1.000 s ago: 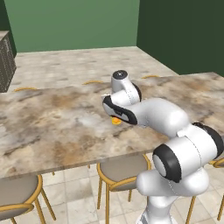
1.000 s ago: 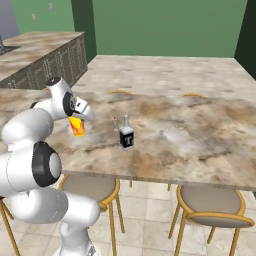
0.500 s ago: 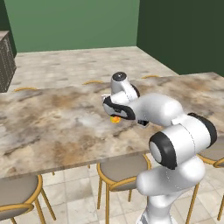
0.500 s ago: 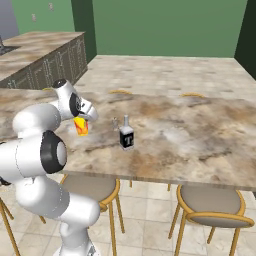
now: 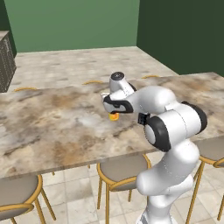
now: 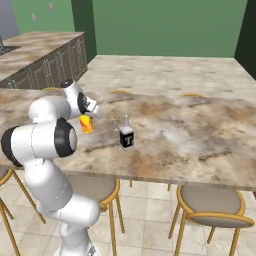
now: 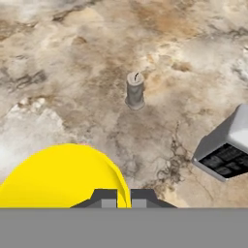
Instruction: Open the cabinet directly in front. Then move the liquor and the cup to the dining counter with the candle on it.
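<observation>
One small bright yellow tumbler cup with red-orange side mark, pinched at the rim by the two-finger gripper, jaws narrowed onto the wall; carried just above the dining counter, a long brown-and-beige marble slab, close to its near long edge. Upright or nearly so, long axis vertical, mouth up toward the hand. Whether the base touches the slab: cannot be told.

One small pale grey squarish liquor bottle with black label, standing upright on the same slab, just beside the cup toward the middle of the near edge; neck up, long axis vertical. Already delivered, by the look of it.

One tiny pale grey candle stub, upright, on the slab between cup and bottle and slightly farther from the near edge; confirms the correct counter.

Round grey-seated, orange-framed stools tucked under the near edge; more at the far edge.

Progress, as judged: bottle placed; cup arrived over the destination but not yet set down or released. Remaining: lower, free the rim, withdraw. Cabinet step: not checkable from these views.
</observation>
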Available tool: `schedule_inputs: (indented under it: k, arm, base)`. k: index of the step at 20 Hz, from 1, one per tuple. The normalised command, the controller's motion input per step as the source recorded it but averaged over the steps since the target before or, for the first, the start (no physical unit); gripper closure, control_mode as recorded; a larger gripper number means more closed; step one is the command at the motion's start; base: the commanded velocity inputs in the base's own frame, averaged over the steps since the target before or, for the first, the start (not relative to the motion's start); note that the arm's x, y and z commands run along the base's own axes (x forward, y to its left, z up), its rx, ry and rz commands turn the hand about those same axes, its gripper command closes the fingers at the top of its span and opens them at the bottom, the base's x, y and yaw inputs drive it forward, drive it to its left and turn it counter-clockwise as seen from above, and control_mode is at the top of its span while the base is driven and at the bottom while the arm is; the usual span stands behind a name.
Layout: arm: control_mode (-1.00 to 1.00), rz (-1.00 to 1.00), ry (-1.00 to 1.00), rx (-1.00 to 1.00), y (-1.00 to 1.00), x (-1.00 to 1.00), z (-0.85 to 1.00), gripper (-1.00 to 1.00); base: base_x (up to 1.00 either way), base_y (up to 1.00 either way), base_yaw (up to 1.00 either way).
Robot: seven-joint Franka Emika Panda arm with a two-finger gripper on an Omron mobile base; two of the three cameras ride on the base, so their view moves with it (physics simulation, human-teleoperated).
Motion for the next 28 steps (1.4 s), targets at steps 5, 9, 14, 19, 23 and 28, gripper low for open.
schedule_inputs:
  k: [5, 9, 14, 19, 23, 28]
  arm:
    - [-1.0, 0.0, 0.0, 0.0, 0.0, 0.08, -0.07, 1.0]
    - [-1.0, 0.0, 0.0, 0.0, 0.0, 0.0, 0.0, 1.0]
    - [-1.0, 0.0, 0.0, 0.02, -0.22, 0.0, -0.19, 1.0]
    - [-1.0, 0.0, 0.0, 0.0, -0.22, 0.0, -0.26, 1.0]
    - [-1.0, 0.0, 0.0, 0.0, -0.16, 0.0, -0.22, 1.0]
    - [-1.0, 0.0, 0.0, 0.0, -0.01, 0.02, -0.03, 1.0]
  base:
    - [0.0, 0.0, 0.0]
    - [0.0, 0.0, 0.0]
    - [0.0, 0.0, 0.0]
    - [0.0, 0.0, 0.0]
    - [0.0, 0.0, 0.0]
    - [0.0, 0.0, 0.0]
